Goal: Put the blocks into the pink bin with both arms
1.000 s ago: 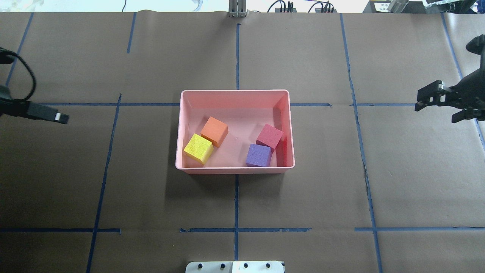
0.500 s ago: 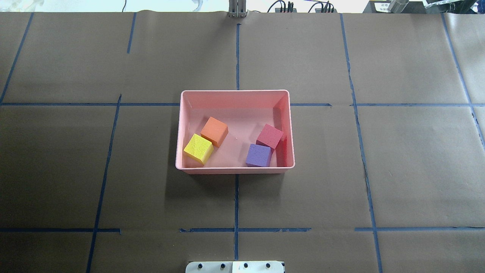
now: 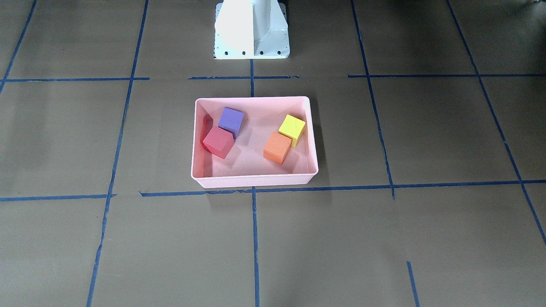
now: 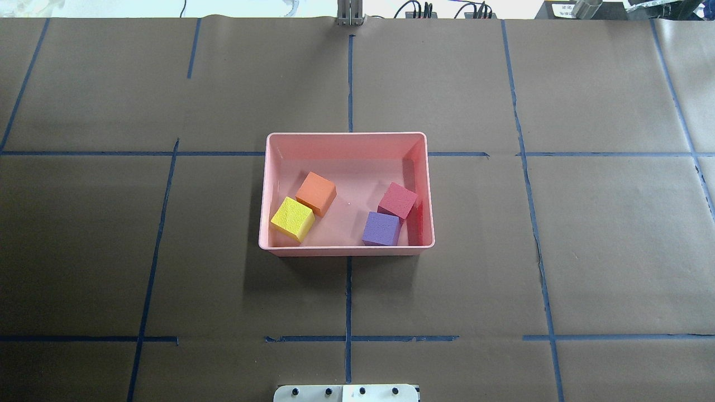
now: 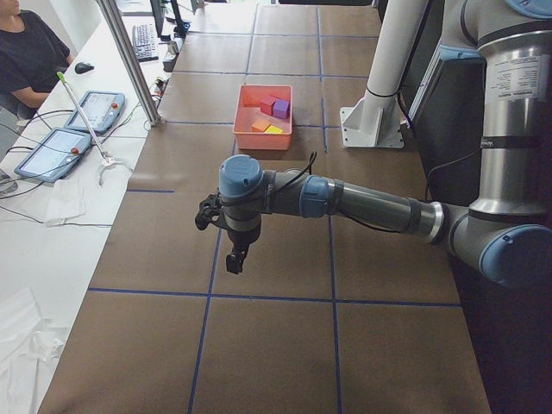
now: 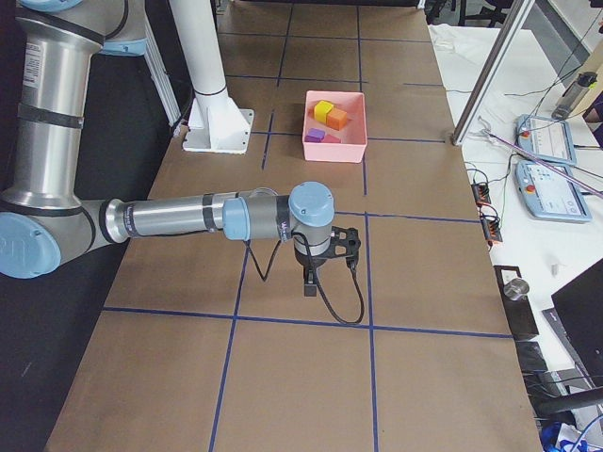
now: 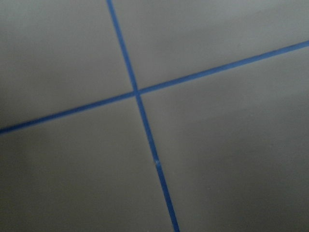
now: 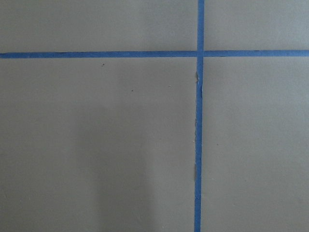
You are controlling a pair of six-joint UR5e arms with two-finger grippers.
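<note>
The pink bin [image 4: 346, 135] sits at the table's middle and holds all the blocks. The orange block [image 4: 316, 193] and the yellow-green block [image 4: 292, 219] lie at its left. The red-pink block [image 4: 397, 201] and the purple block [image 4: 381, 229] lie at its right. The bin also shows in the front-facing view [image 3: 251, 99]. Neither gripper shows in the overhead or front-facing views. My left gripper [image 5: 226, 241] hangs over bare table far from the bin; I cannot tell whether it is open or shut. My right gripper [image 6: 325, 259] does likewise at the other end.
Brown paper with blue tape lines covers the table [image 4: 503, 279]. The white pedestal base [image 3: 251, 30] stands in front of the bin. An operator [image 5: 26, 52] sits at a side desk with tablets [image 5: 52, 151]. Both wrist views show only paper and tape.
Both grippers, at the overhead view's left and right edges one second ago, have moved outward and left that view. The bin and blocks have not moved.
</note>
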